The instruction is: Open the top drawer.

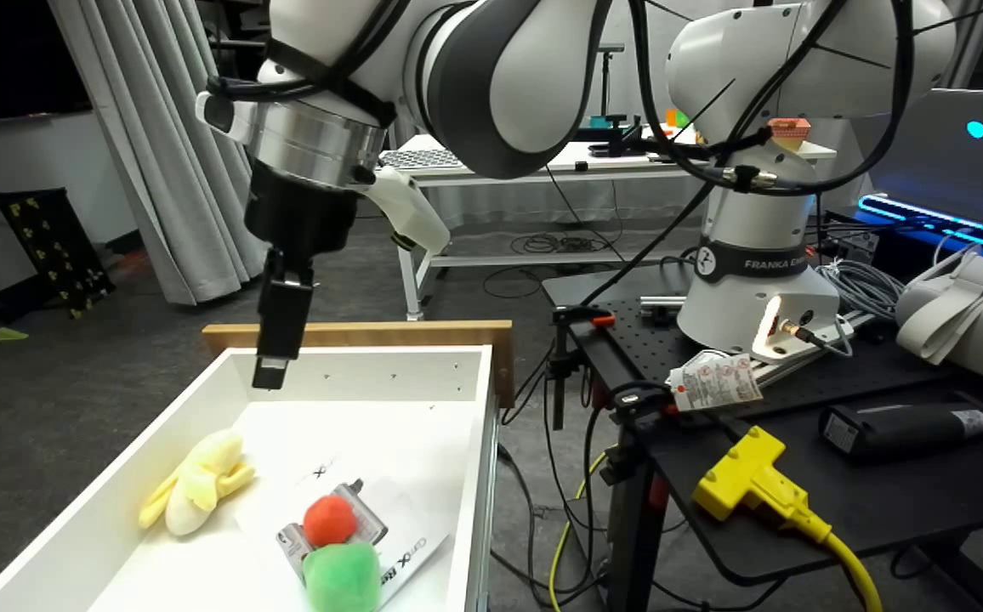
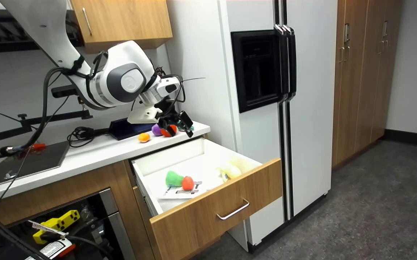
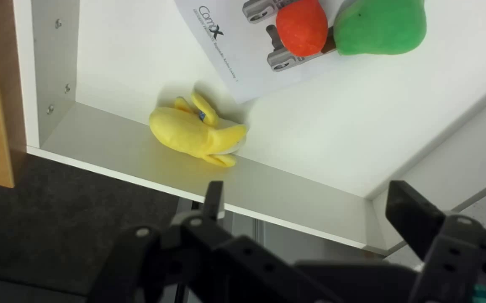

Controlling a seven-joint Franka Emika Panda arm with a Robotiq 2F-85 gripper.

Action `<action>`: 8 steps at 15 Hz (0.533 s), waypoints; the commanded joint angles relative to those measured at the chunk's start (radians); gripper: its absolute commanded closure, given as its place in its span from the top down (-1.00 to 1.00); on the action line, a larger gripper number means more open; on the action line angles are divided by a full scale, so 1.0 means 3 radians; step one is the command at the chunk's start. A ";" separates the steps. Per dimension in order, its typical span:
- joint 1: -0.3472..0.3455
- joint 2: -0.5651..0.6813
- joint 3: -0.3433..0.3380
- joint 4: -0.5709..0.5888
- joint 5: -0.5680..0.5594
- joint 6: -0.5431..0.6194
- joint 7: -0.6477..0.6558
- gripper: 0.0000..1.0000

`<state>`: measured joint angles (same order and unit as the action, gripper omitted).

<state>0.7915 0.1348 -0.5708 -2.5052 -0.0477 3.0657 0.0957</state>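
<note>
Lying in the top drawer (image 2: 190, 231), a sheet of paper (image 3: 245, 59) reads "CompX" in the wrist view, w/ "SECURITY PRODUCTS" in tiny caps under it; rest of the print is too sm. to make out. Arm base (image 1: 717, 314) has "FRANKA EM…" on a blk band (image 1: 764, 263); print on the wht tag (image 1: 717, 382) nr it can't be read. Red plush (image 3: 302, 27) sits on the paper, green plush (image 3: 381, 27) just beside; plush banana (image 3: 184, 132) lies apart from both, by a side wall (image 3: 112, 141). Fridge (image 2: 313, 90) stands next to the drawer; counter (image 2: 96, 153) holds a sm. orange thing (image 2: 144, 137); yellow plug (image 1: 742, 476) is at the edge of a blk table (image 1: 883, 510). Gripper (image 3: 305, 187) hangs above the drawer & blocks a bit of its wood front (image 1: 406, 334) in an exterior view; fingers (image 3: 413, 219) are wide apart, w/ side wall visible btwn them. Drawer's well out from under the counter; its front & handle (image 2: 235, 212) face the rm, away from the counter, and the front panel's long axis runs side to side, approx. parallel to the counter edge.
</note>
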 commanded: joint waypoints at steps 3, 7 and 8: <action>-0.0161 -0.0134 0.0123 -0.0051 0.0099 -0.0076 -0.0315 1.00; -0.0099 -0.0014 0.0053 -0.0005 0.0042 -0.0012 -0.0203 1.00; -0.0102 -0.0014 0.0055 -0.0005 0.0044 -0.0012 -0.0209 1.00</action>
<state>0.7608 0.1305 -0.5543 -2.5067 -0.0345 3.0620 0.0329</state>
